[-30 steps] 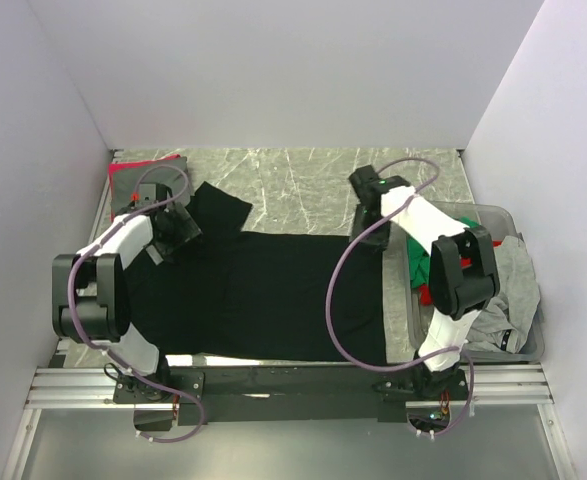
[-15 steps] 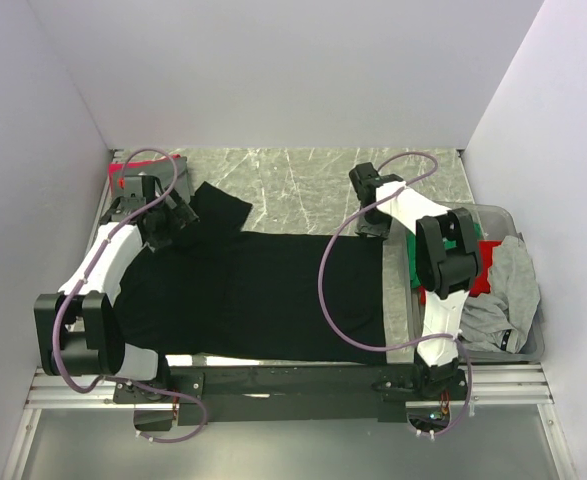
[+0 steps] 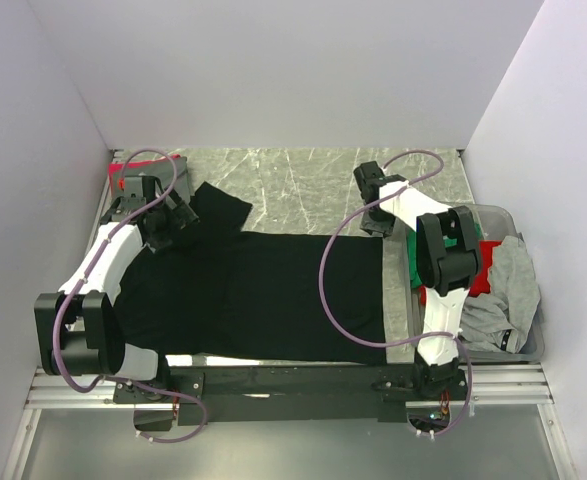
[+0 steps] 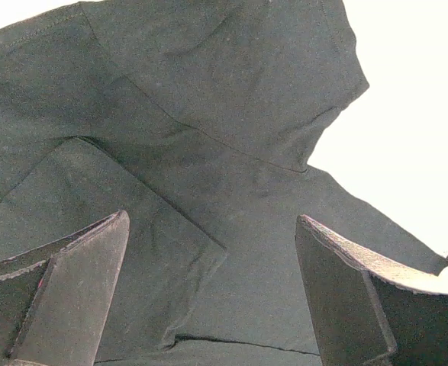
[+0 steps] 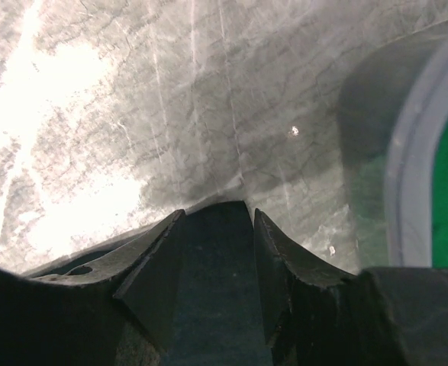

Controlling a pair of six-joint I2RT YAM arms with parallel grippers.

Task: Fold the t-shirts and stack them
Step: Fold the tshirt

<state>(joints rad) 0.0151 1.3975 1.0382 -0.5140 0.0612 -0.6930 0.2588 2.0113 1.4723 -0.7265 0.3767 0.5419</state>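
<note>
Step in hand: taking hold of the far edge of the large black cloth t-shirt [image 3: 263, 290] for a first fold. This is a judgement, since the shirt lies open and unfolded.
Black shirt, place: spread across the grey marble-patterned table [image 3: 293, 180], shoulders to the left and hem to the right, with its near edge close to the arm bases.
Black shirt, look: soft matte cloth, mostly flat and smooth. Its far short sleeve [image 3: 221, 208] juts toward the far side.
Left gripper [image 3: 173, 228]: over the far-left shoulder, just beside that sleeve. Its fingers are spread wide and hold nothing; the wrist view shows only black cloth below them.
Right gripper [image 3: 376, 218]: at the far-right hem corner. Its fingers are drawn close, with a tongue of black cloth lying between them, not yet pinched.
Next move: the left fingers probably need to drop and close on the shoulder edge. Both arms could then carry the far edge evenly toward the near edge.
Other shirts: a grey shirt [image 3: 513, 290], a red shirt [image 3: 488, 263] and a green shirt [image 3: 465, 226] lie heaped in the clear grey plastic bin [image 3: 493, 208] on the right. A folded red and grey pile [image 3: 143, 170] sits in the far-left corner.
</note>
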